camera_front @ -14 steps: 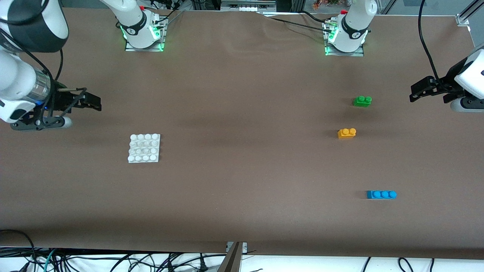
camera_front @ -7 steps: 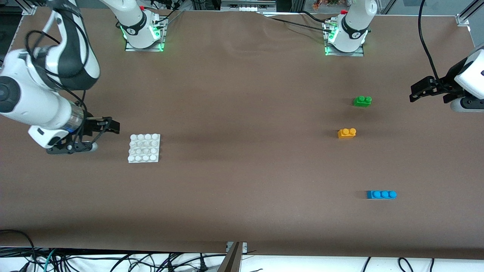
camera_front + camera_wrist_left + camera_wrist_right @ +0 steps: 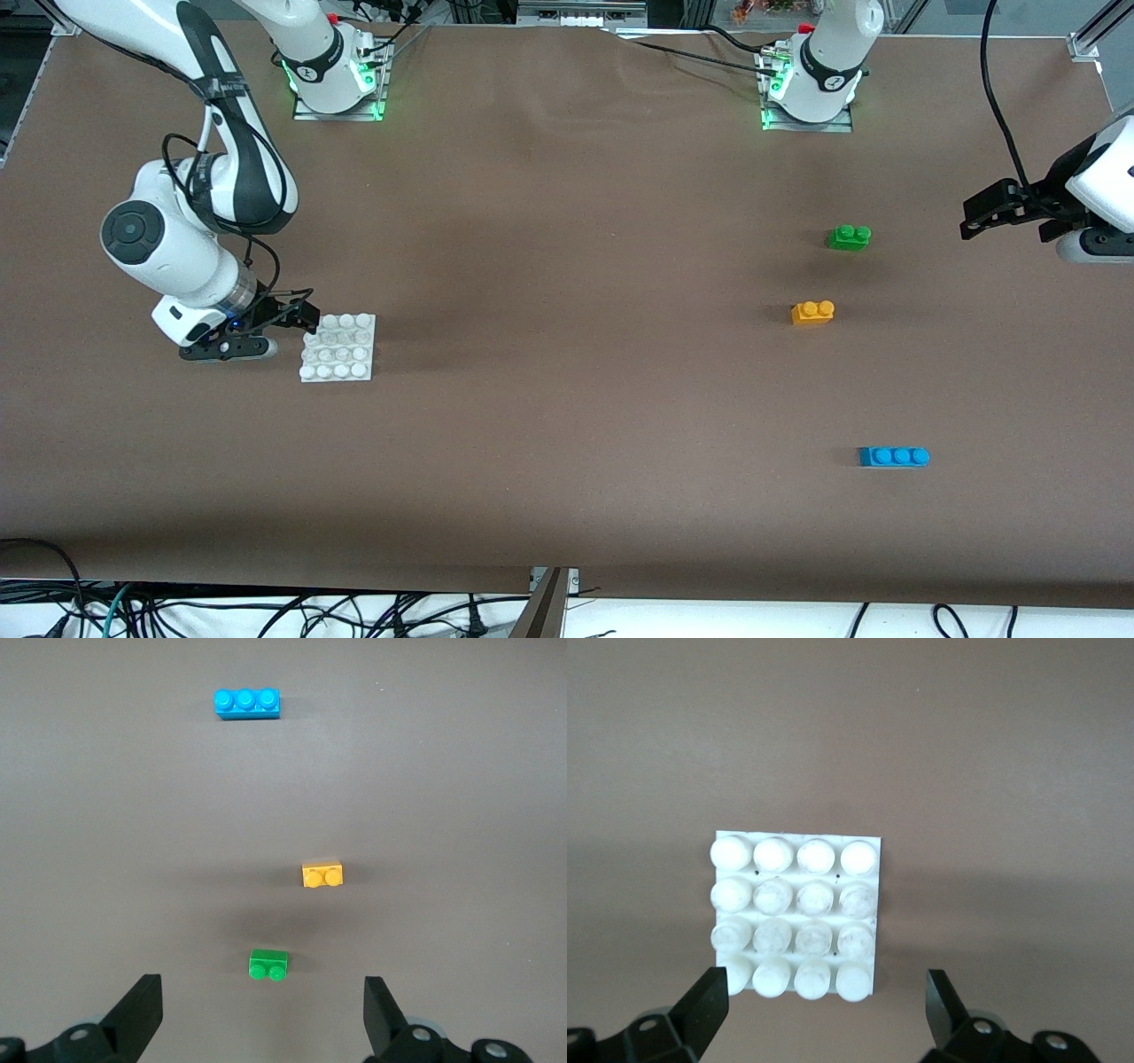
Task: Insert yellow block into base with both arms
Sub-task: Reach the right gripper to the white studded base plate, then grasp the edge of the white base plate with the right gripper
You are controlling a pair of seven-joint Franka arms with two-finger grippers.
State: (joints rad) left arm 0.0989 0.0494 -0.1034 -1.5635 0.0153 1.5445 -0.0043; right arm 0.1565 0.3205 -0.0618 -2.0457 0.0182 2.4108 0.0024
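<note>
The white studded base (image 3: 337,347) lies on the table toward the right arm's end; it also shows in the right wrist view (image 3: 795,915). My right gripper (image 3: 301,315) is open and empty, beside the base's edge toward the right arm's end. The yellow block (image 3: 812,312) sits toward the left arm's end, also in the left wrist view (image 3: 322,875). My left gripper (image 3: 979,213) is open and empty, up above the table's end, away from the bricks; the left arm waits.
A green two-stud brick (image 3: 849,237) lies farther from the front camera than the yellow block. A blue three-stud brick (image 3: 893,456) lies nearer to it. Both show in the left wrist view, green (image 3: 267,965) and blue (image 3: 247,703).
My right arm has swung in from the table's end and come down, bringing its open gripper up to the base's edge. The left arm and all bricks have not moved.
</note>
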